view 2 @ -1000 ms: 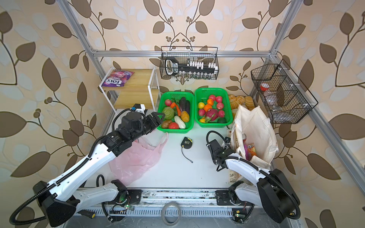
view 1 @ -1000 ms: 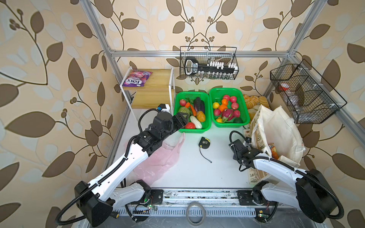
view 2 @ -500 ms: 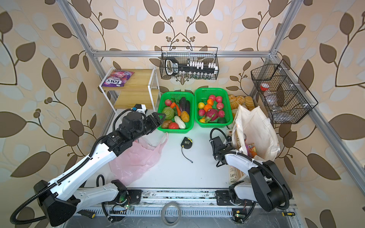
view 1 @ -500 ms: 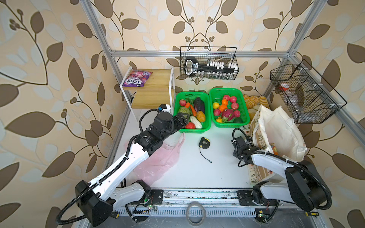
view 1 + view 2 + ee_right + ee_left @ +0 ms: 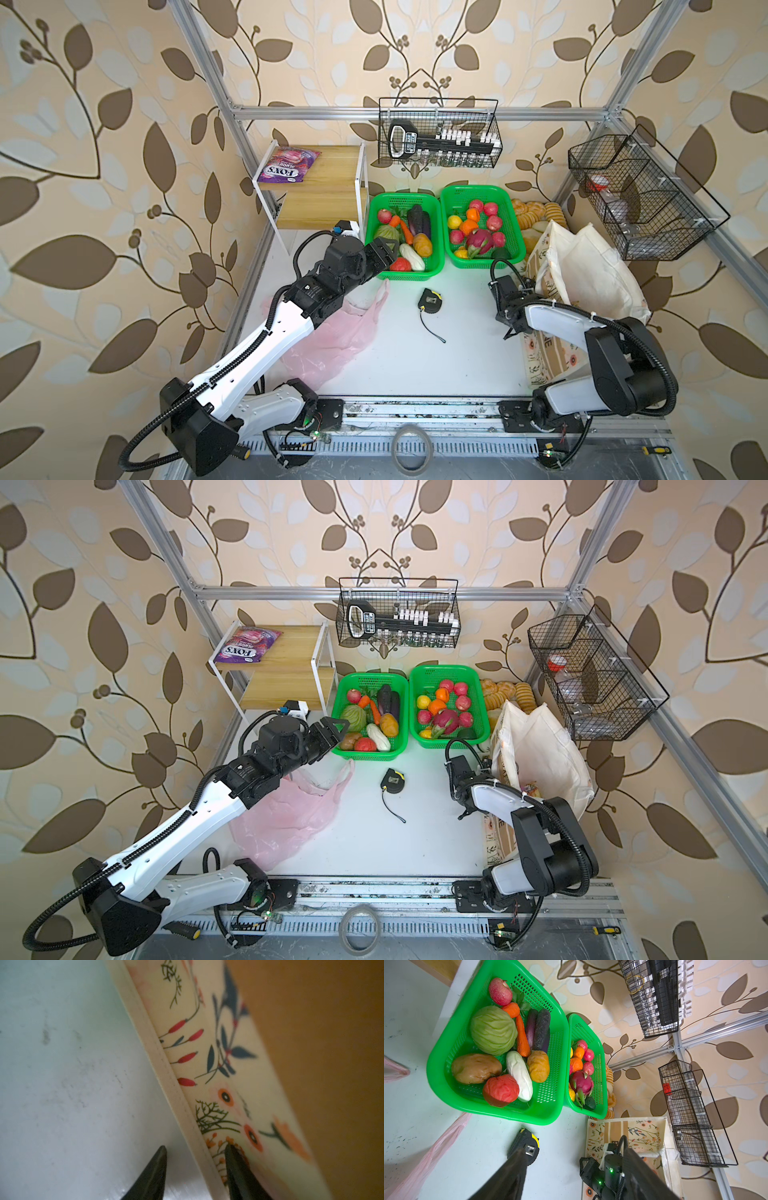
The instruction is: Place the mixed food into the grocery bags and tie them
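The cream floral tote (image 5: 590, 274) (image 5: 536, 746) stands at the right. My right gripper (image 5: 519, 287) (image 5: 195, 1147) is low against it. It is open, its fingers either side of the tote's stitched hem (image 5: 166, 1068) where it meets the table. The pink plastic bag (image 5: 332, 336) (image 5: 286, 812) lies flat under my left arm. My left gripper (image 5: 384, 253) (image 5: 577, 1159) hangs open and empty at the near corner of the vegetable basket. A dragon fruit (image 5: 478, 240) (image 5: 582, 1082), lemon (image 5: 454, 221) and orange (image 5: 469, 226) lie in the fruit basket. The purple FOX'S packet (image 5: 286, 166) lies on the shelf.
Two green baskets (image 5: 372, 216) (image 5: 478, 189) stand side by side at the back, with bread loaves (image 5: 536, 210) to their right. A black-and-yellow tape measure (image 5: 430, 300) (image 5: 527, 1142) lies mid-table. A wooden shelf (image 5: 328, 174) stands back left. Wire baskets (image 5: 436, 133) (image 5: 640, 199) hang on the walls.
My right gripper has slid back and right, up to the tote's edge, and that arm's elbow has folded in closer. The left arm has barely moved.
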Controlling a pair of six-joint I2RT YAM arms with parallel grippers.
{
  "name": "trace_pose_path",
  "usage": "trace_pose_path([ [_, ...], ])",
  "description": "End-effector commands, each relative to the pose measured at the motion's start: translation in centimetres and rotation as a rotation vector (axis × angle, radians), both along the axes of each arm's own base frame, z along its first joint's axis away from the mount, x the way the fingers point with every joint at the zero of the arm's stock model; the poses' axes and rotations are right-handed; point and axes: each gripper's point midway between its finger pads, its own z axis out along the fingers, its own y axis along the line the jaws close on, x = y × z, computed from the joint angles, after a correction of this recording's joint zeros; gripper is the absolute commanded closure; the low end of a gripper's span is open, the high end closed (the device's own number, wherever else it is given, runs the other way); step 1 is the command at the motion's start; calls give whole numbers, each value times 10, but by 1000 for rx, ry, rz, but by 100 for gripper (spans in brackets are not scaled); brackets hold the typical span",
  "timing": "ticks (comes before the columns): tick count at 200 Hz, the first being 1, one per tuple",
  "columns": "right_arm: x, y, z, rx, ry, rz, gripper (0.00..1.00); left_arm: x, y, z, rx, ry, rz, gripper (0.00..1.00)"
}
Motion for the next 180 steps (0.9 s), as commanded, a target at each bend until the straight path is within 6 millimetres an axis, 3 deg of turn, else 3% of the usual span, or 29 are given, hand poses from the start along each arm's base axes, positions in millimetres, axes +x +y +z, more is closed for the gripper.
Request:
trace_pose_path([
  [1, -5, -4, -5, -20, 54, 2, 51, 2, -2, 6, -27, -24, -9, 25],
  [63, -12, -21, 7, -46, 27, -83, 50, 0, 0, 8, -24, -30, -6, 25],
  [130, -5, -18, 11, -49, 40, -65, 49, 0, 0, 10, -23, -33, -9, 25],
  [148, 3, -4, 17, -38, 21, 7, 49, 0, 1, 10, -18, -35, -7, 25],
  [180, 17, 49, 33, 29, -50, 207, 44, 2, 2, 10, 5, -46, -4, 25],
])
